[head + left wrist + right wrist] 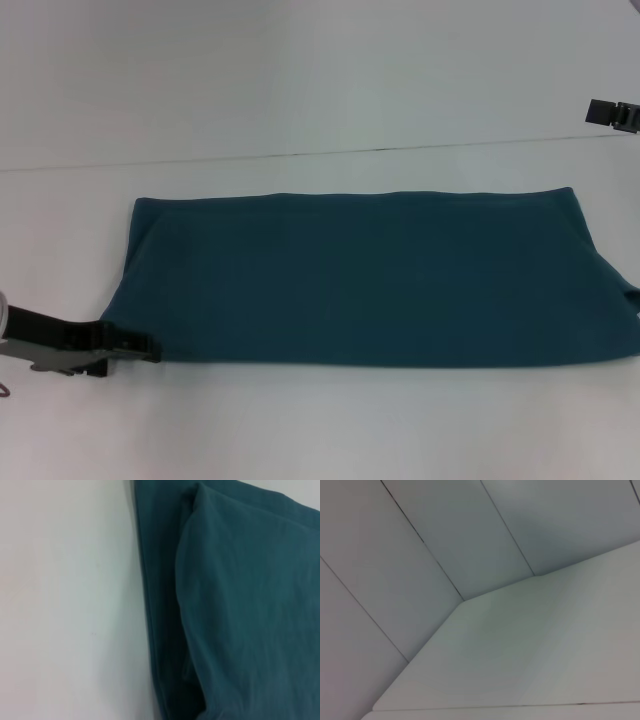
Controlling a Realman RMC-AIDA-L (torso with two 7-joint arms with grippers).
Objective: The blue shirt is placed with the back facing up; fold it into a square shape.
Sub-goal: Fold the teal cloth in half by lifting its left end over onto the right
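Blue shirt (370, 275) lies flat mid-table, folded to a long band, plain side up; no print or label readable. Left wrist view: layered fold edges (190, 605). White table (300, 80). Left gripper (140, 347) low at the shirt's near-left corner, jaws at the hem; whether they pinch cloth, cannot tell. Right gripper (612, 113) raised far right, well apart; jaws unclear.

Blue shirt (380, 275) flat on table (300, 80); left gripper (150, 347) at near-left corner, perhaps touching; right gripper (612, 113) far right.
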